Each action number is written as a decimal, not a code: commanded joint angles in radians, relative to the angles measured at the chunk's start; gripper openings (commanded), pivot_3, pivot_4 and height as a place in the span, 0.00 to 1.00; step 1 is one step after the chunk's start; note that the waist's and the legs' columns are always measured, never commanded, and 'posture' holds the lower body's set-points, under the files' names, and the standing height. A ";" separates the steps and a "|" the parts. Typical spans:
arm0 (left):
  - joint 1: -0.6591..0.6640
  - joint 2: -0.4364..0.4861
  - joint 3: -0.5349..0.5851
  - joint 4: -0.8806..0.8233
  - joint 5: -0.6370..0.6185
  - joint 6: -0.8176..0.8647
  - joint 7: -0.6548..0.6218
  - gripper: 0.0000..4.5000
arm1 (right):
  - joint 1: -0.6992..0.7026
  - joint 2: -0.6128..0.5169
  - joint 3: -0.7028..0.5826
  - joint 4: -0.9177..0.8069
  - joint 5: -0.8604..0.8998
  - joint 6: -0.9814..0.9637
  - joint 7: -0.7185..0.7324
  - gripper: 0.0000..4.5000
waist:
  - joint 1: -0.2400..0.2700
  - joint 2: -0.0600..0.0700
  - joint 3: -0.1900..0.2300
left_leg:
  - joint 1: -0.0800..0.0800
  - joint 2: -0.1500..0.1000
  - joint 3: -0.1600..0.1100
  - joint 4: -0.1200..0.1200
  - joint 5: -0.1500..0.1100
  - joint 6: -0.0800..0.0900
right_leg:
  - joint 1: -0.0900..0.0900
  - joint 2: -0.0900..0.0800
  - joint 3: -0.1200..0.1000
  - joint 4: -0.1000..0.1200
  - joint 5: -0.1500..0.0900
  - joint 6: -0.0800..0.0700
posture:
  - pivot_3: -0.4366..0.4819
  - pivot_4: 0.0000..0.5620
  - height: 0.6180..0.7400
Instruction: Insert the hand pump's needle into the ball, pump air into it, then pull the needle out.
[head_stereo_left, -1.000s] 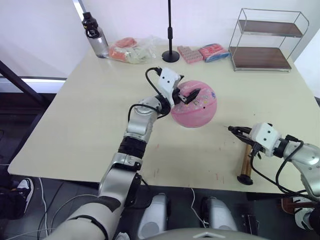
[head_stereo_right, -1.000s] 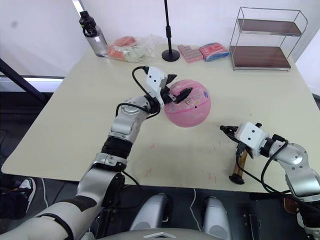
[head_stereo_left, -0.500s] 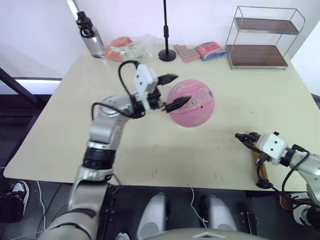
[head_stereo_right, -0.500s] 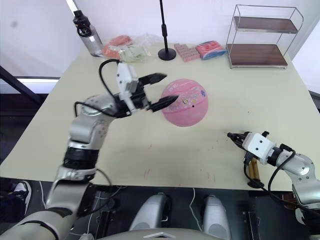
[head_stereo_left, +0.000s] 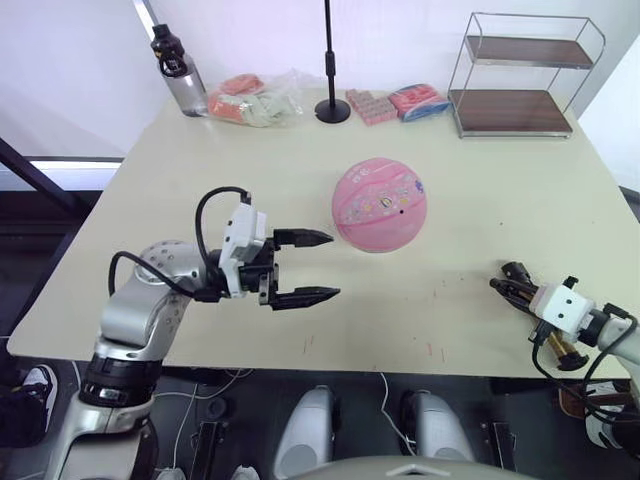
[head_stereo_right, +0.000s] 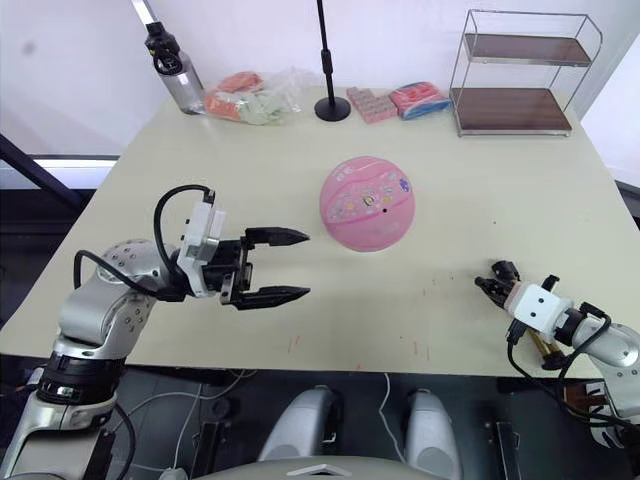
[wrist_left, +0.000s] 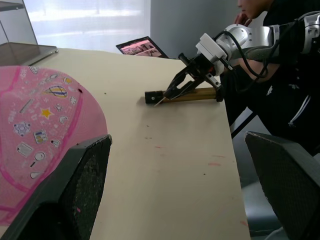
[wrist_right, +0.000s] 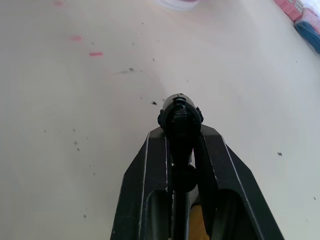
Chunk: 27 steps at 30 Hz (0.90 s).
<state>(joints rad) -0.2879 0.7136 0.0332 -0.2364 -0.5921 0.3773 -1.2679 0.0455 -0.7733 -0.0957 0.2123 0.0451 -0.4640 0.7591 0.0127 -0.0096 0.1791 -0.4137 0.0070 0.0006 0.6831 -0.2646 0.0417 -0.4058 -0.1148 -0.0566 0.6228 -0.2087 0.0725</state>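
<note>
While the ball (head_stereo_left: 379, 205), pink with small cartoon prints and a dark valve dot, sits at the centre of the head camera's frame on the table (head_stereo_left: 180, 200), the left gripper (head_stereo_left: 305, 266) hovers left of centre, fingers spread wide and empty. At lower right, the right gripper (head_stereo_right: 489, 277) pinches the needle (wrist_right: 180, 114) fitting. From the left wrist camera, the hand pump (wrist_left: 192, 94) lies flat in the upper middle, its bronze barrel behind that gripper.
</note>
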 joint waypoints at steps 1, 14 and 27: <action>0.024 0.010 0.035 -0.041 -0.022 -0.033 -0.013 1.00 | -0.024 -0.019 -0.047 0.017 -0.007 -0.036 -0.035 0.03 | 0.000 0.000 0.000 | 0.000 0.000 0.000 0.000 0.000 0.000 | 0.000 0.000 0.000 0.000 0.000 0.000 | 0.48 0.27 1.00; 0.053 -0.005 0.040 -0.053 -0.032 -0.055 0.006 1.00 | -0.088 -0.033 -0.074 0.120 -0.093 -0.125 -0.171 0.03 | 0.000 0.000 0.000 | 0.001 0.000 0.003 0.000 0.000 0.000 | -0.001 0.001 0.003 0.002 0.000 0.000 | 0.48 0.27 1.00; 0.059 -0.004 0.033 -0.063 -0.035 -0.053 0.020 1.00 | -0.018 -0.005 -0.154 0.006 0.077 0.058 -0.158 0.68 | -0.001 0.000 0.000 | 0.002 0.001 0.006 0.001 0.000 0.000 | -0.001 0.001 0.005 0.003 0.001 0.000 | 0.48 0.27 1.00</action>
<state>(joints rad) -0.2294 0.7087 0.0428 -0.2642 -0.6107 0.3375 -1.2470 0.0231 -0.7703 -0.1977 0.2637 0.0830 -0.4186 0.6058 0.0121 -0.0095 0.1790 -0.4118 0.0079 0.0067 0.6841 -0.2647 0.0419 -0.4069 -0.1138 -0.0506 0.6254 -0.2080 0.0720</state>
